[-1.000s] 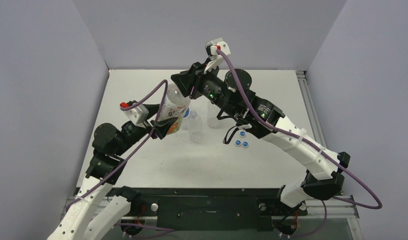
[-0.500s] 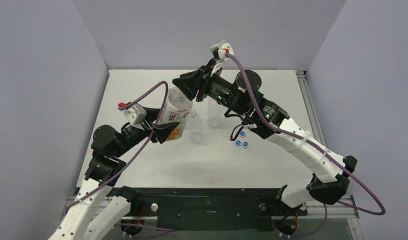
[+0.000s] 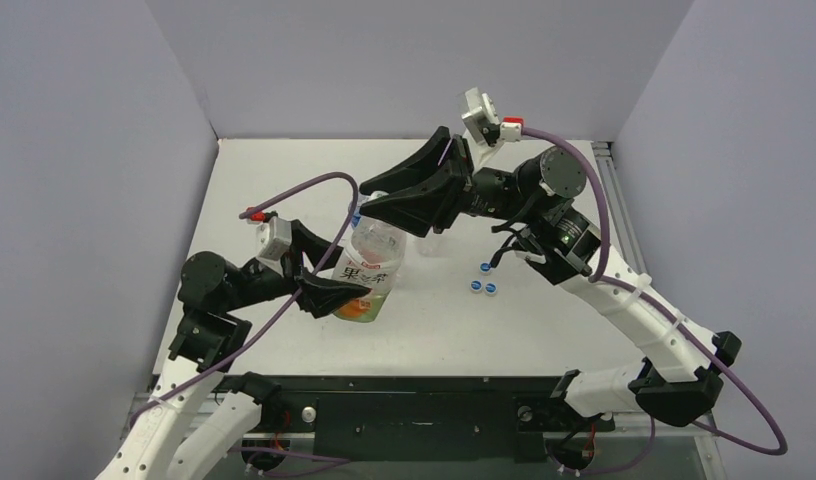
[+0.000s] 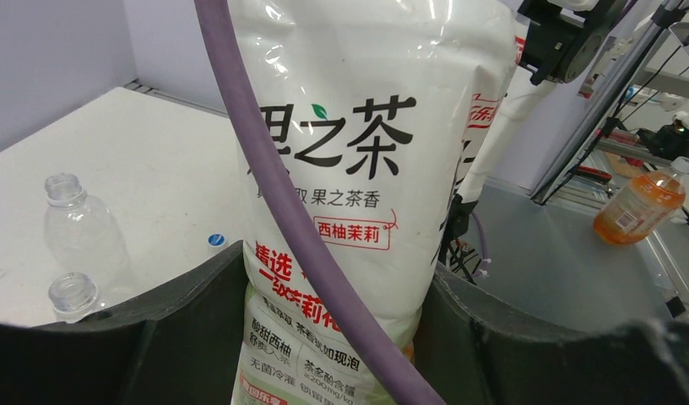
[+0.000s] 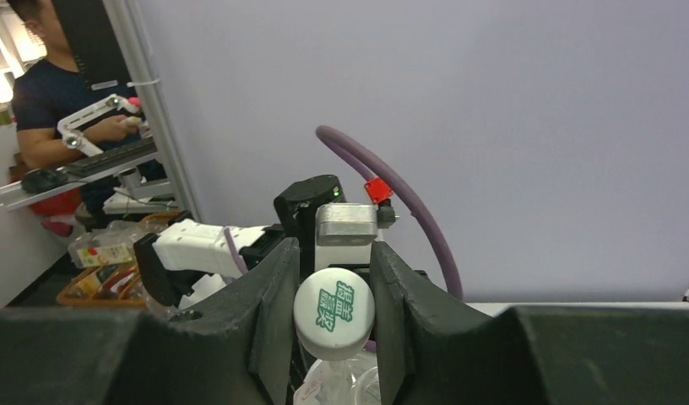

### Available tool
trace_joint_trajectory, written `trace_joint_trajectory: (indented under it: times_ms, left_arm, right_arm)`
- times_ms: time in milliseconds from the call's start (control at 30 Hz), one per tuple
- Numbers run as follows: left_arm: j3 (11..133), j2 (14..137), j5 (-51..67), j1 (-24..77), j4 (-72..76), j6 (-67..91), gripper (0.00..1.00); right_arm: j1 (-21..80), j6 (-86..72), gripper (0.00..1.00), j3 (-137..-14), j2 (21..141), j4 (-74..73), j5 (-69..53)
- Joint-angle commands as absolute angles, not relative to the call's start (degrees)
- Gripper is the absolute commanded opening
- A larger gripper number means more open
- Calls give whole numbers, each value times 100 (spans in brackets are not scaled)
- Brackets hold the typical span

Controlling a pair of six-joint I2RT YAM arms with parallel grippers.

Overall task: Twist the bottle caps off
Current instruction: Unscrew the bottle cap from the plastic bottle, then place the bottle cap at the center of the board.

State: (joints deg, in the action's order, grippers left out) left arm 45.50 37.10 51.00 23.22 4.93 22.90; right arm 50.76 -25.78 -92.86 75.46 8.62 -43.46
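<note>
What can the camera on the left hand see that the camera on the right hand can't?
Only the left wrist view shows the printed label on the big bottle, two open plain bottles standing on the table, and a blue cap lying there. Only the right wrist view shows the white cap pinched in the right gripper, and a person far behind. Both show part of the big bottle, which the left gripper holds, and a purple cable.
</note>
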Motion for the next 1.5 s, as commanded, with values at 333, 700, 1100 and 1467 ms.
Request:
trace_joint_trajectory:
  times_ms: [333,700,1100,1467]
  left_arm:
    - [4817,3596,5457,2329,773,2308,0]
    - [4580,3346,4893,2329,895,2129,0]
    - [4552,3238,4798,2320,803,1978,0]
    - [4488,3227,4706,2322,815,1968,0]
  right_arm:
    - [3471,-2391,0,-8449,6960,-395,-2101]
    - [2280,-2912,0,-4996,7379,51,1064]
    - [2256,-3572,0,-4019,8845,1159,2220]
    - [2400,-3774,7,-3904,9072,1148,3009]
